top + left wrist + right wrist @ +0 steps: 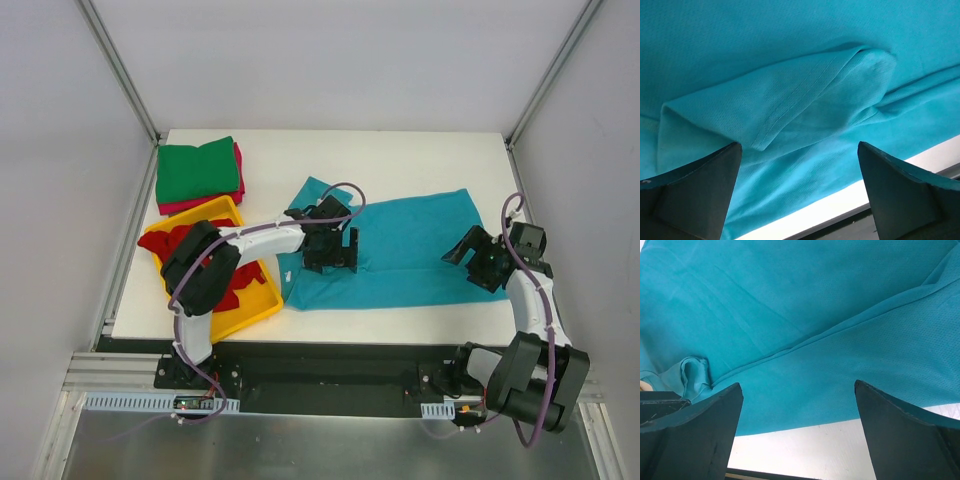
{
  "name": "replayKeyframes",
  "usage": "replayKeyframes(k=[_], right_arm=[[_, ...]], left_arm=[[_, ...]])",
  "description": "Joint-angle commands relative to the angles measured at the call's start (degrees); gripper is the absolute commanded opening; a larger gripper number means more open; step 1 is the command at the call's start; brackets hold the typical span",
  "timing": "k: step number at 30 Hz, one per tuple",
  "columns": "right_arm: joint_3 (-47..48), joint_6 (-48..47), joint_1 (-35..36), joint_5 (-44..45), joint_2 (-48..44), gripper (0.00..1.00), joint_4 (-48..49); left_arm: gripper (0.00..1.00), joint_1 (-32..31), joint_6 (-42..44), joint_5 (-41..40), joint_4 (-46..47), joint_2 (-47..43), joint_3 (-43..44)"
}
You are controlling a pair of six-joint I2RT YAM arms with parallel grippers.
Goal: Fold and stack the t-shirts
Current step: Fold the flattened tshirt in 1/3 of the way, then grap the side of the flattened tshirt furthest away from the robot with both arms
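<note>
A teal-blue t-shirt (415,245) lies spread on the white table, folded lengthwise. My left gripper (331,262) is open above its left part, over a folded sleeve (790,105). My right gripper (468,262) is open above the shirt's right near edge (805,395). Both are empty. A folded green t-shirt (197,170) lies on a folded magenta-pink one (238,165) at the back left. Red t-shirts (170,240) lie crumpled in the yellow tray (262,305).
The yellow tray sits at the table's left, partly under my left arm. The table's near edge (805,445) lies just below the teal shirt. Metal frame posts stand at the back corners.
</note>
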Motion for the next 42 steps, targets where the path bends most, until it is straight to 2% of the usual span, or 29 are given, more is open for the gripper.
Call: replayKeyframes(k=[1, 7, 15, 18, 30, 36, 40, 42], right_arm=[[0.25, 0.36, 0.45, -0.15, 0.94, 0.96, 1.54], [0.34, 0.36, 0.53, -0.15, 1.29, 0.96, 1.10], [0.69, -0.26, 0.53, 0.73, -0.20, 0.96, -0.22], [0.78, -0.43, 0.53, 1.52, -0.73, 0.96, -0.66], [3.67, -0.61, 0.80, 3.54, -2.23, 0.96, 0.30], [10.87, 0.45, 3.51, 7.92, 4.96, 0.96, 3.47], [21.57, -0.43, 6.06, 13.20, 14.98, 0.96, 2.33], [26.24, -0.34, 6.42, 15.13, 19.55, 0.96, 2.24]], left_arm=[[0.99, -0.12, 1.14, 1.06, -0.56, 2.16, 5.05], [0.99, 0.85, 1.23, -2.54, -0.38, 3.83, 8.83], [0.99, 7.08, 0.79, -5.89, 0.40, 8.32, 17.18], [0.99, 8.40, 1.76, -9.22, 0.49, 7.27, 18.85], [0.99, 13.94, 8.26, -12.83, 0.32, 3.65, 21.30], [0.99, 17.98, 10.19, -12.74, -2.14, 12.43, 33.16], [0.99, 20.79, 12.55, -11.26, -3.64, 21.04, 44.66], [0.99, 21.50, 13.71, -10.63, -6.95, 27.01, 53.43]])
